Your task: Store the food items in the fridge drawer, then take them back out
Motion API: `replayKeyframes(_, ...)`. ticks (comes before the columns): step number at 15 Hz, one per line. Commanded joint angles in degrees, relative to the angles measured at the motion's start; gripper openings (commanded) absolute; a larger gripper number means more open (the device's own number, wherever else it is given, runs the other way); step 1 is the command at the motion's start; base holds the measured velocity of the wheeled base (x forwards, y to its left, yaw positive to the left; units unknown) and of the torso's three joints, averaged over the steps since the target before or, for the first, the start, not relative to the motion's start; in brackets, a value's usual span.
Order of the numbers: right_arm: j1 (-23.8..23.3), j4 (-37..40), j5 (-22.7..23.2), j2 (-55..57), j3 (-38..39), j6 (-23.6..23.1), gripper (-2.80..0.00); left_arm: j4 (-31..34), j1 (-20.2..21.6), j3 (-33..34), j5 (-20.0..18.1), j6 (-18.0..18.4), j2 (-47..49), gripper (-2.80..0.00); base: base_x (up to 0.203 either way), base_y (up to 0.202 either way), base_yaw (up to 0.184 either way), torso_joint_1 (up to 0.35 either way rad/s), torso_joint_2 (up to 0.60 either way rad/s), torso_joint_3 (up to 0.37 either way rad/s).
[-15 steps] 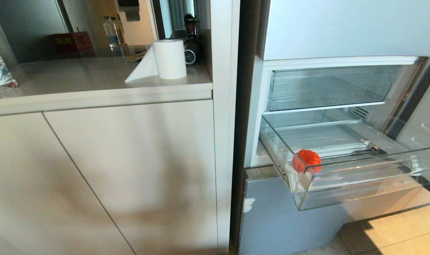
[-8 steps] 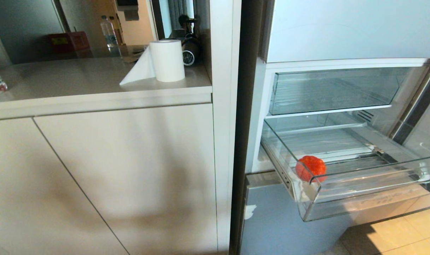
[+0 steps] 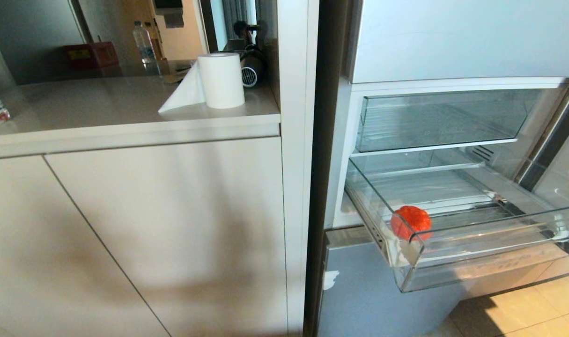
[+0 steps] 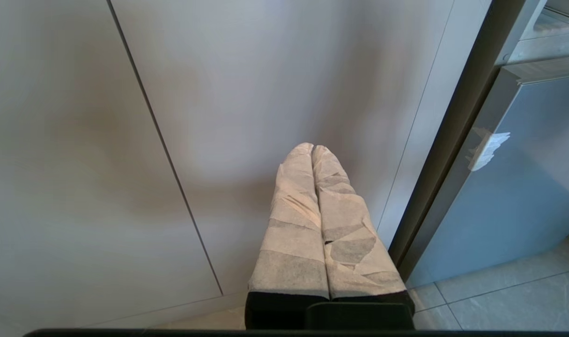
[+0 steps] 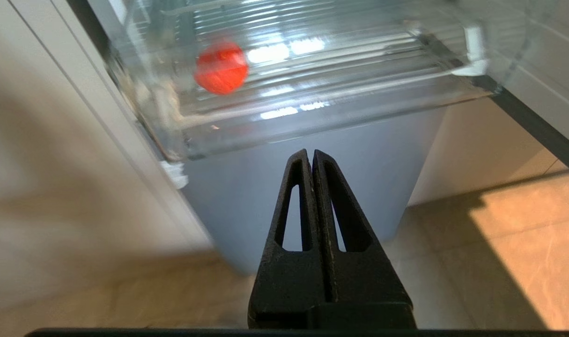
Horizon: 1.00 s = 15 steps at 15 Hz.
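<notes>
The view has shifted and settled (the camera moved, not the things). The small round orange-red fruit (image 3: 411,223) sits at the front left corner of the pulled-out clear-plastic fridge drawer (image 3: 481,267) — stored. The right tool (image 5: 311,157), fingers pressed together, points below the drawer front — retrieval likely comes next; the left tool (image 4: 312,150), also pressed together, faces the cabinet.

Orange-red ball (image 3: 410,223) sits in the pulled-out fridge drawer (image 3: 476,262), at its front left corner

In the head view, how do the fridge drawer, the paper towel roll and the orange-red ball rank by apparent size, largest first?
1. Fridge drawer, by far the largest.
2. Paper towel roll.
3. Orange-red ball, smallest.
The roll stands farther from the camera, so its true lead over the ball may be greater.
</notes>
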Motion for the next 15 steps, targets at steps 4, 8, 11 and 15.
replayKeyframes(4, 0.71, 1.85, 2.31, 38.58, -18.57, 1.19, 0.0, -0.02, 0.01, 0.0, 0.0, 0.0, -0.01, -2.8, 0.0, 0.0, 0.0, 0.0, 0.0, 0.0)
replayKeyframes(8, 4.37, 7.95, 3.35, 60.78, -38.66, 1.9, 0.0, -0.02, 0.01, 0.0, 0.0, 0.0, -0.01, -2.8, 0.0, 0.0, 0.0, 0.0, 0.0, 0.0)
replayKeyframes(11, 6.29, 11.4, 3.68, 72.24, -48.88, 2.18, 0.0, 0.06, 0.01, 0.0, 0.0, 0.0, -0.01, -2.8, 0.0, 0.0, 0.0, 0.0, 0.0, 0.0)
replayKeyframes(15, 6.91, 12.58, 7.27, 80.26, -52.57, 2.24, 0.0, 0.05, 0.01, 0.0, 0.0, 0.0, -0.01, -2.8, 0.0, 0.0, 0.0, 0.0, 0.0, 0.0)
